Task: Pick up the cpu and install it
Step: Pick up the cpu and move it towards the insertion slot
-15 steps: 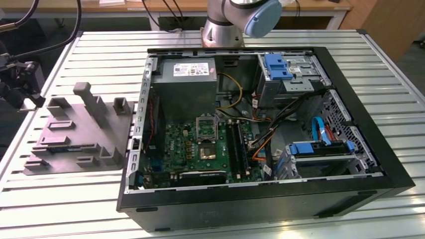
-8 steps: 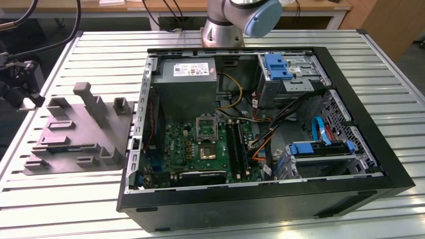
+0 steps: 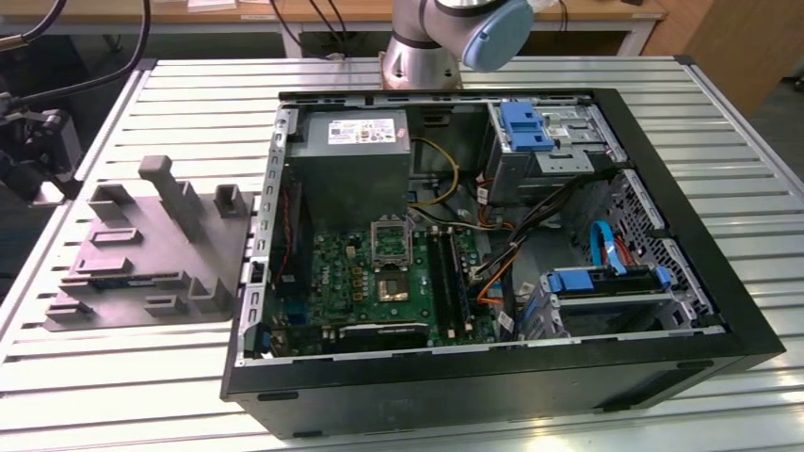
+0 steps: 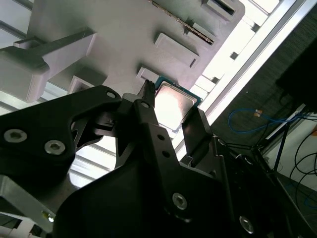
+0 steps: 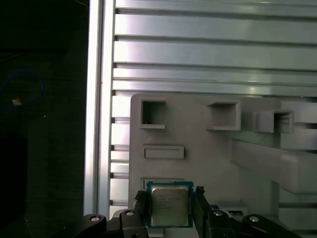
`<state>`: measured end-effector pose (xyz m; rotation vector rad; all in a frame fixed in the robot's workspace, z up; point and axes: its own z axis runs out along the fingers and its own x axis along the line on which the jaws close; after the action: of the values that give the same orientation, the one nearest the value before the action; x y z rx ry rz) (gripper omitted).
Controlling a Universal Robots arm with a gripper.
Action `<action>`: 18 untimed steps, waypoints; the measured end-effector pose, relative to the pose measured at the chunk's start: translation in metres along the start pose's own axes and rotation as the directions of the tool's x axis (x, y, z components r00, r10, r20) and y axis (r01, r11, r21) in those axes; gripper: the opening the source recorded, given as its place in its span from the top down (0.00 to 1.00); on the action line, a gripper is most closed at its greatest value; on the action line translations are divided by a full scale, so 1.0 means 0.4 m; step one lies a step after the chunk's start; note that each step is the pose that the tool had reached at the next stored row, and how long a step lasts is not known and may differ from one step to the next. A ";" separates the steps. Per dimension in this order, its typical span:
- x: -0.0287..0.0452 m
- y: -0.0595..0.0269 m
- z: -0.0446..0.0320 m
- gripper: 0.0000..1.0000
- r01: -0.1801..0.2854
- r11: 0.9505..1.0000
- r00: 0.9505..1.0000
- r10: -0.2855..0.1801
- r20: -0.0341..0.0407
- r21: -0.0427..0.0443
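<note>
The gripper (image 5: pixel 170 202) pinches the cpu (image 5: pixel 169 207) between its jaws by two opposite edges, probably to keep it level over the grey holder (image 5: pixel 198 148) beneath them.

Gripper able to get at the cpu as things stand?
Probably yes. In both wrist views the gripper sits right at the cpu, over the grey fixture, and nothing lies between them.

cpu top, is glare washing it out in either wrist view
In the second wrist view, yes: the cpu top is blown out to white glare. In the first wrist view, no: the cpu is evenly lit and dull grey, with no hot spot.
</note>
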<state>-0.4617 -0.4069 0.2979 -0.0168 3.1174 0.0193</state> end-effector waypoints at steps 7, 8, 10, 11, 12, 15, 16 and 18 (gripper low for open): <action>0.000 0.000 -0.017 0.53 0.000 1.000 1.000 0.000 0.000 0.000; 0.000 0.000 -0.020 0.53 0.000 1.000 1.000 0.000 0.000 0.000; -0.001 0.000 -0.025 0.53 0.000 1.000 1.000 0.000 0.000 0.000; -0.001 0.000 -0.027 0.53 0.000 1.000 1.000 0.000 0.000 0.000; -0.001 0.000 -0.029 0.53 0.000 1.000 1.000 0.000 0.000 0.000; -0.001 0.000 -0.036 0.53 0.000 1.000 1.000 0.000 0.000 0.000; -0.001 0.000 -0.038 0.53 0.000 1.000 1.000 0.000 0.000 0.000; -0.001 0.001 -0.043 0.53 0.000 1.000 1.000 0.000 0.000 0.000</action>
<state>-0.4617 -0.4069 0.3151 -0.0168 3.1175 0.0192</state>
